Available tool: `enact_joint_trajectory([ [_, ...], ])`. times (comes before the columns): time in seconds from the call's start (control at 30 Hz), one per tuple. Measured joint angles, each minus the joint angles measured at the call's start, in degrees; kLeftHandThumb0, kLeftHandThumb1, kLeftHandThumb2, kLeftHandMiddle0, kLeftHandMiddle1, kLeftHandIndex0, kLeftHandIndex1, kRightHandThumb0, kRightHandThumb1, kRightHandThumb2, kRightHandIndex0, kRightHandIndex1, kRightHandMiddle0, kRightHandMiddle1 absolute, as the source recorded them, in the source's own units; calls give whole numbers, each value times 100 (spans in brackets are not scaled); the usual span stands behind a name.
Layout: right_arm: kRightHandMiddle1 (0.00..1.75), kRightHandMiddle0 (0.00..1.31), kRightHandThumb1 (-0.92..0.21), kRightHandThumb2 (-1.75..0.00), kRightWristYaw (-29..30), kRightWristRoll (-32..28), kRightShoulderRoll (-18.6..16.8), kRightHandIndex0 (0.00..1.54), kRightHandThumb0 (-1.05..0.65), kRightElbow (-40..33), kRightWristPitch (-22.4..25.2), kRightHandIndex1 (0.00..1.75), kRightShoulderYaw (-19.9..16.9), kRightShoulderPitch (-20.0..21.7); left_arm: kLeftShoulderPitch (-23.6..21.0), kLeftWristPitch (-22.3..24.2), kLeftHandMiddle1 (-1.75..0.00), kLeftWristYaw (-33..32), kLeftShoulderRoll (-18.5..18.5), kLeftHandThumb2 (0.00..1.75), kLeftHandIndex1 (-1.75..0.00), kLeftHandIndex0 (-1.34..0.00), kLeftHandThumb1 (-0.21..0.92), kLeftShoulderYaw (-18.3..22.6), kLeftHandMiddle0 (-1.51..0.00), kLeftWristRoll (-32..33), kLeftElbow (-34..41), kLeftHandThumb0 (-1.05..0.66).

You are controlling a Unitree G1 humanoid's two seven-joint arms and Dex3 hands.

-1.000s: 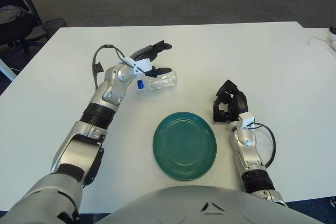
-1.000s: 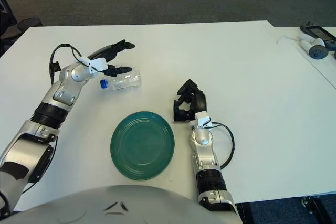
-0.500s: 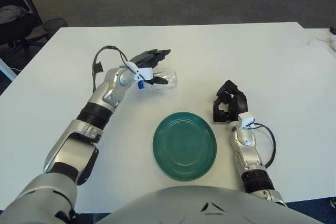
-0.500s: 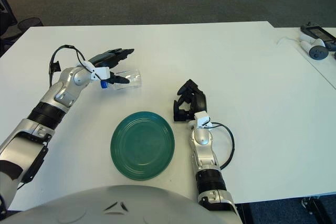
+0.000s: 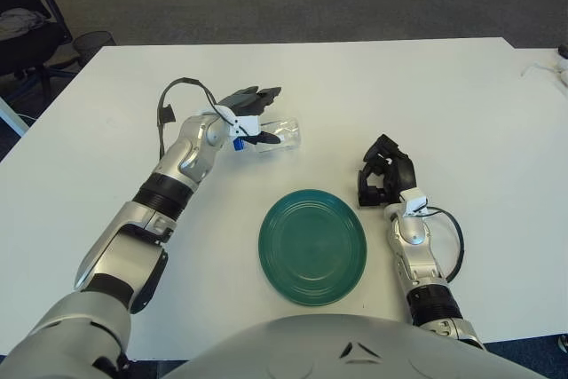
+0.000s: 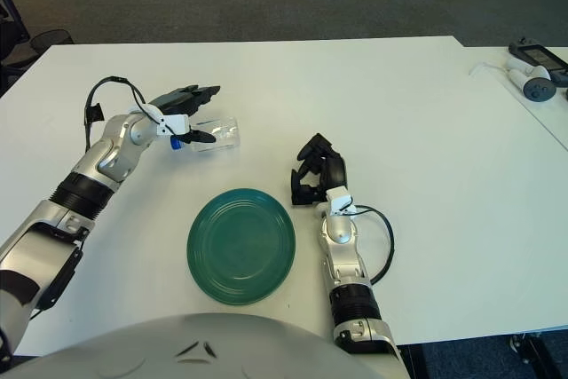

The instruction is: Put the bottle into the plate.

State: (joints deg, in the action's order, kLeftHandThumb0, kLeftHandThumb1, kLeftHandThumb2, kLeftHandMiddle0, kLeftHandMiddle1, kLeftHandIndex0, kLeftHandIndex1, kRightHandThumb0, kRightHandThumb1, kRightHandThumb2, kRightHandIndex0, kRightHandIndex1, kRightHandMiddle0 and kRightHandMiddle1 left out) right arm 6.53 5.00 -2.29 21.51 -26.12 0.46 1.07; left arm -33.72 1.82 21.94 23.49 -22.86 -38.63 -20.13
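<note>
**A:** What sits closest to the robot?

**B:** A round green plate [image 5: 312, 247] on a white table [image 5: 461, 104], with nothing on it. Just right of the plate is the right hand [image 5: 385, 180], its dark fingers curled inward, holding nothing.

**A:** And the bottle?

**B:** Beyond the plate, toward its far left, a clear plastic bottle [image 5: 275, 134] lies on its side on the table. Its long axis runs left to right, with the blue cap [image 5: 238, 141] pointing left, away from the plate.

**A:** Where is the left hand?

**B:** The left hand [image 5: 246, 115] is at the bottle's cap end, fingers open above and beyond the bottle, not yet around it, the bottle's body sticking out to the right.
</note>
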Motion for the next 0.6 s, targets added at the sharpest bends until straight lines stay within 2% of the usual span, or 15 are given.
enact_joint_trajectory([
  [0.2, 175, 69, 8, -173, 7, 0, -12, 92, 0, 0, 13, 166, -7, 0, -192, 316, 0, -11, -3, 15, 0, 0, 92, -306, 0, -501, -248, -105],
  [0.6, 175, 69, 9, -173, 41, 2, -20, 94, 0, 4, 13, 163, -11, -3, -365, 386, 0, -151, -156, 14, 0, 0, 92, -514, 0, -666, -840, -105],
])
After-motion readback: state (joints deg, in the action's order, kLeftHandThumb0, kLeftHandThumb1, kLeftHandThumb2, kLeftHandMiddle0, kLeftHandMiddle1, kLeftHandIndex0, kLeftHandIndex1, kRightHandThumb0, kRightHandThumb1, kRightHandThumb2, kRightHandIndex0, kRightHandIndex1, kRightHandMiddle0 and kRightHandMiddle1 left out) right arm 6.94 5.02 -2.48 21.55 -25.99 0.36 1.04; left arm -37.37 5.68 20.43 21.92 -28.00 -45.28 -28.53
